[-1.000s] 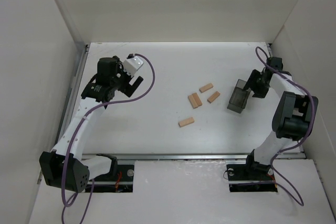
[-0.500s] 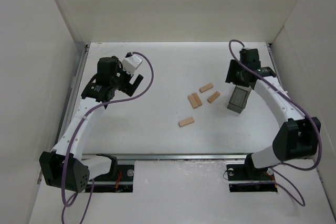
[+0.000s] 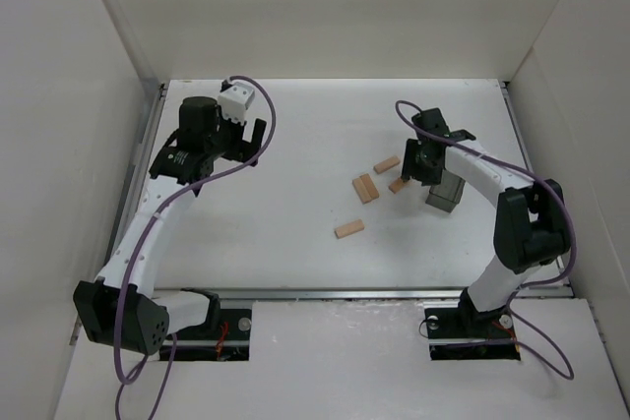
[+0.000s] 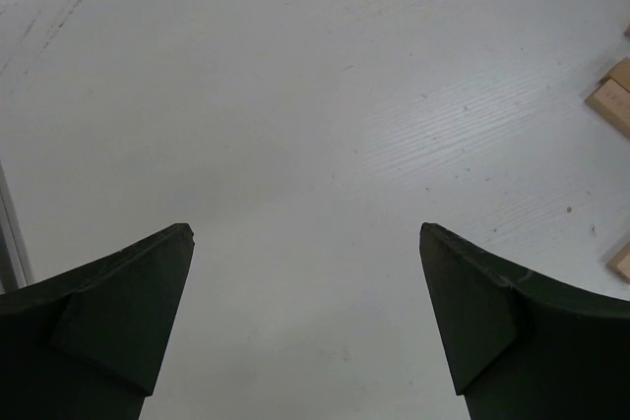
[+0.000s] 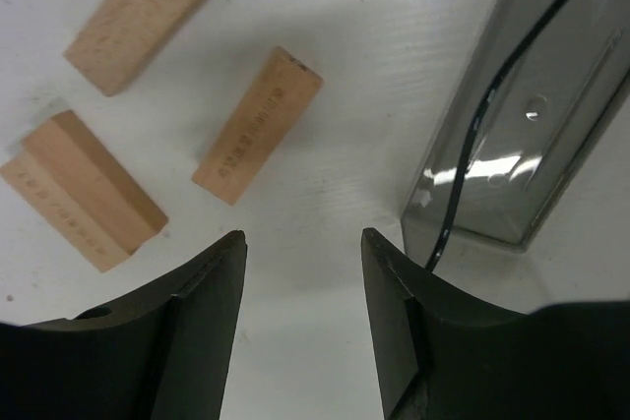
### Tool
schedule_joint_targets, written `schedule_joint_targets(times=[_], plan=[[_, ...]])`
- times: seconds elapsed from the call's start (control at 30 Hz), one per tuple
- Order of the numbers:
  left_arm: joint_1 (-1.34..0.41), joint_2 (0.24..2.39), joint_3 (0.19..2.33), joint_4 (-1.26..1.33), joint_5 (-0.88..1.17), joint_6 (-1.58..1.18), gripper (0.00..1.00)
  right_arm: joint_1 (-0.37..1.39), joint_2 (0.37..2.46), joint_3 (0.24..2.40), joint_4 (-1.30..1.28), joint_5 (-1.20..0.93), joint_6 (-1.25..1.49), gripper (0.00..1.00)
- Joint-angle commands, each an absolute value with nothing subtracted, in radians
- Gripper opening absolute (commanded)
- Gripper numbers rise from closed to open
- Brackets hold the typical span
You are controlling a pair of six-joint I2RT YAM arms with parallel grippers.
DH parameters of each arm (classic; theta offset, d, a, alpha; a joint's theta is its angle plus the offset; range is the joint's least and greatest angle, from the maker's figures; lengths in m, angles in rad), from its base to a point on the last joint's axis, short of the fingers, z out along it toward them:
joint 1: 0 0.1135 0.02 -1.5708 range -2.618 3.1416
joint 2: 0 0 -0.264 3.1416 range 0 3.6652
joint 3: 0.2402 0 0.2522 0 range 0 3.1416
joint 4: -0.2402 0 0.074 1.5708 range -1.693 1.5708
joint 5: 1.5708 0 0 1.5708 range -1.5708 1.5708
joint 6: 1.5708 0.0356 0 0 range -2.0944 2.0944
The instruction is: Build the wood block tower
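Several light tan wooden planks lie flat and loose on the white table: one [image 3: 387,164] at the back, a side-by-side pair [image 3: 366,188], one [image 3: 399,185] by the right gripper, and one [image 3: 348,229] nearer the front. No tower stands. My right gripper [image 3: 419,168] hovers over the plank cluster, open, with only bare table between its fingers [image 5: 303,235]. Just ahead of it lie a single plank [image 5: 258,123], the pair [image 5: 84,202] and another plank [image 5: 145,13]. My left gripper [image 3: 252,137] is wide open and empty [image 4: 305,228], far left of the planks.
A small grey translucent bin [image 3: 448,192] stands upright just right of the right gripper, filling the right of the right wrist view [image 5: 536,115]. White walls enclose the table on three sides. Plank ends [image 4: 615,95] show at the right edge of the left wrist view.
My right arm has swung left, from the bin's far-right side to above the planks, and its jaws have narrowed. The left gripper has shifted slightly toward the back.
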State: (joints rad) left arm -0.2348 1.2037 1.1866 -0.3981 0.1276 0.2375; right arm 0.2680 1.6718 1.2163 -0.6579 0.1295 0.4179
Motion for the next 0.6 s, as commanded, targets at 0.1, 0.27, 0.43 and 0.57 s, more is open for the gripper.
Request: schedule_joint_targets(times=[0.1,0.27,0.43,0.57], plan=[[-0.249,1.209,1.238,-0.423,0.256,0.282,0.99,0.215,1.663,1.187,-0.706,0.219,0.499,0.56],[-0.273,1.248,1.259,-0.512,0.340,0.363,0.99,0.183,1.654,1.178,-0.732,0.281,0.517,0.56],[-0.359,1.275,1.269,-0.545,0.295,0.457,0.99,0.172,1.612,1.178,-0.750,0.327,0.505,0.56],[-0.517,1.307,1.249,-0.508,0.154,0.520,0.99,0.192,1.540,1.178,-0.691,0.235,0.437,0.56]])
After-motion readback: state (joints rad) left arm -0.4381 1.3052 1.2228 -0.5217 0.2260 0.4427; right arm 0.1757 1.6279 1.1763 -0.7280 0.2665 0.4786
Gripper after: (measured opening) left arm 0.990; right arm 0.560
